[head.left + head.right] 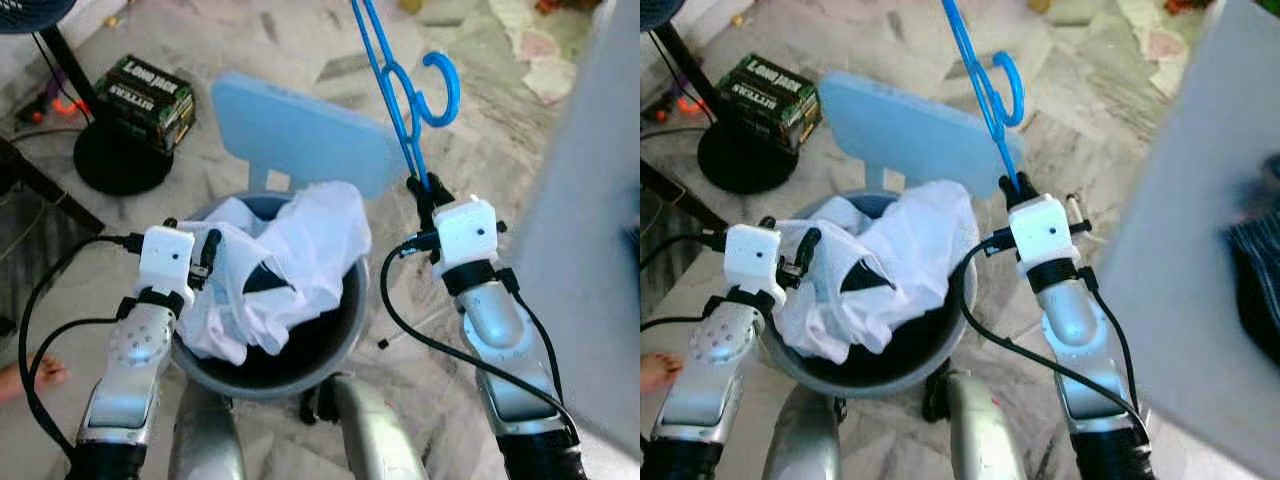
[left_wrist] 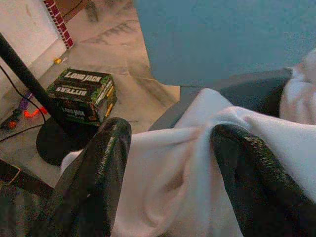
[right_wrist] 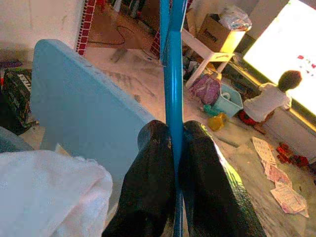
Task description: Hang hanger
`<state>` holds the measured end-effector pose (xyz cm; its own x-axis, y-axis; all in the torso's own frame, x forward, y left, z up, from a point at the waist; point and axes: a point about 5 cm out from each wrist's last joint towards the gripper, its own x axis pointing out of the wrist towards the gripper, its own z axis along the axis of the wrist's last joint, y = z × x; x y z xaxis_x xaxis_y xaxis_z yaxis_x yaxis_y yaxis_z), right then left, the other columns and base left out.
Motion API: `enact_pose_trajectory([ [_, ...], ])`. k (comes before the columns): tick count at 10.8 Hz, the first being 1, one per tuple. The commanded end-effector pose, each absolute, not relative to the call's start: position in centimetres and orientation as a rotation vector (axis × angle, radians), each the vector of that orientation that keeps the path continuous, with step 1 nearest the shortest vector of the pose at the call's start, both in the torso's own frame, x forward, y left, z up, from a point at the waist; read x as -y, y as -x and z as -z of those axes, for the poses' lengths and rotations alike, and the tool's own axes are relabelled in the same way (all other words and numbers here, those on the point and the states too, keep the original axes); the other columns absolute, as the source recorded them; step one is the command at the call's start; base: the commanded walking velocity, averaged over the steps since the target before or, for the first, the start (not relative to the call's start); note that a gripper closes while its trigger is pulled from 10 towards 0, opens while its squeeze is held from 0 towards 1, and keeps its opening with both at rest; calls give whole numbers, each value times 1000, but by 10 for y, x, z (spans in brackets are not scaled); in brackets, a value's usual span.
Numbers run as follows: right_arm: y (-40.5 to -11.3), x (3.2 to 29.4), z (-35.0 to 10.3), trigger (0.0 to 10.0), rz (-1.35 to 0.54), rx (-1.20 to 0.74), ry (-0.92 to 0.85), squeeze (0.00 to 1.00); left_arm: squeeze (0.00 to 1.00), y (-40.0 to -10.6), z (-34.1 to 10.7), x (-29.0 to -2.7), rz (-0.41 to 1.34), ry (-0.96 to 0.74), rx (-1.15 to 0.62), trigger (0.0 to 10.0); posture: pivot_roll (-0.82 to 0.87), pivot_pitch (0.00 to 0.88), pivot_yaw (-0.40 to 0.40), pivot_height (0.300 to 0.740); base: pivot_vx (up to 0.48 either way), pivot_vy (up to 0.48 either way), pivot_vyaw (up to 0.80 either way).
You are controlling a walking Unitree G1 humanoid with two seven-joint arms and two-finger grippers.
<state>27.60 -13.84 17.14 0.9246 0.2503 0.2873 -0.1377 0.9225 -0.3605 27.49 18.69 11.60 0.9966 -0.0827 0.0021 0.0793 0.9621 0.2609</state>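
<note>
My right gripper (image 1: 425,188) is shut on the lower bar of a blue plastic hanger (image 1: 400,95), which stands upright above it with its hook (image 1: 445,90) curling right. In the right wrist view the hanger bar (image 3: 173,74) is pinched between the two black fingers (image 3: 148,173). A white garment (image 1: 290,250) is piled in a grey round basket (image 1: 350,320) between my arms. My left gripper (image 1: 205,255) rests at the basket's left rim, open, with a fold of the white garment (image 2: 197,163) lying between its spread fingers (image 2: 98,177).
A light blue board (image 1: 300,130) stands behind the basket. A black fan base (image 1: 120,160) and a green-black box (image 1: 150,100) sit at the back left. A pale panel (image 1: 590,250) rises close on the right. A person (image 3: 271,96) sits far off.
</note>
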Motion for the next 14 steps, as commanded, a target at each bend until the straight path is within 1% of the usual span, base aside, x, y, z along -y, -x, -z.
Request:
enact_pose_trajectory([
  [1,-274,146,-169,10000,-182,326,344,0,0,-272,-109,-185,95,-259,-9,10000,-5,373,-160,740,450,0,0],
  [4,-274,146,-168,10000,-182,324,345,0,0,-273,-107,-184,97,-258,-21,10000,-6,373,-160,740,437,0,0],
  [5,-274,146,-168,10000,-182,324,345,0,0,-273,-106,-184,93,-260,-35,10000,-6,373,-160,740,247,0,0],
  [9,-274,146,-168,10000,-185,326,345,0,0,-272,-103,-181,84,-299,-29,10000,3,369,-159,740,0,0,0],
  [12,-276,144,-167,10000,-187,327,342,0,0,-263,-98,-174,127,-309,-27,10000,11,364,-156,740,0,0,0],
  [14,-278,143,-166,10000,-185,329,341,0,0,-252,-95,-181,127,-327,-45,10000,26,364,-149,740,0,0,0],
])
